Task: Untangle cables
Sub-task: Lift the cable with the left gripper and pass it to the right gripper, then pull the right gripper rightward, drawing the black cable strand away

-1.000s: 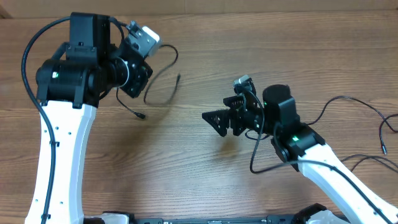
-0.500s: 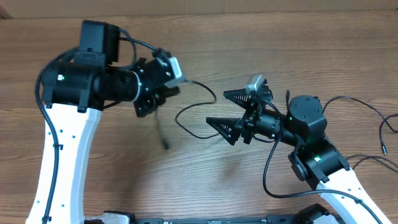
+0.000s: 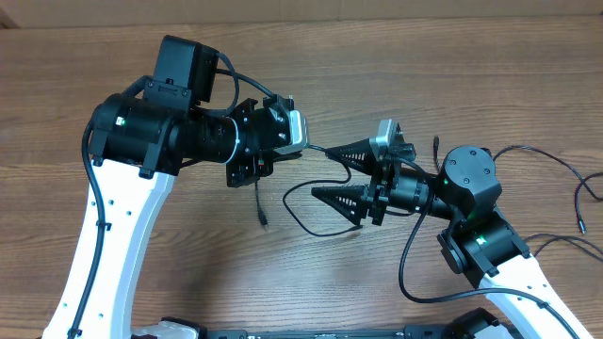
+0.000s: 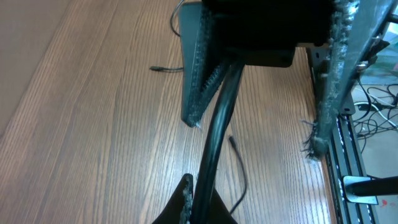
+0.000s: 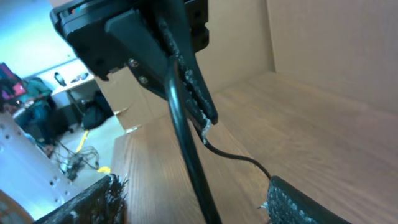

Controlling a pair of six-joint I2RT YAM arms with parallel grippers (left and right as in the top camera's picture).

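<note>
left gripper (image 4: 252,137): fingers closed on the cable (image 3: 288,200) | cable: strung from the left gripper toward 3 o'clock, slack loop near table (image 3: 424,56) centre, plug (image 3: 264,221) at 6 o'clock of the left gripper | right gripper (image 3: 321,171): fingers spread, cable running between them, not pinched | other cables (image 3: 551,168): on the table at 3 o'clock edge

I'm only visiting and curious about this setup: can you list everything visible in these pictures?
thin black cord with a small plug end: one, black, mid-table, partly lifted.
other thin black cords: several, count unclear, black, table's right edge.
wooden table: one, brown, under everything.
left gripper: one, black, fingers closed on the lifted cord.
right gripper: one, black, fingers apart, cord passing between.
left arm, right arm: two, white and black, either side.
</note>
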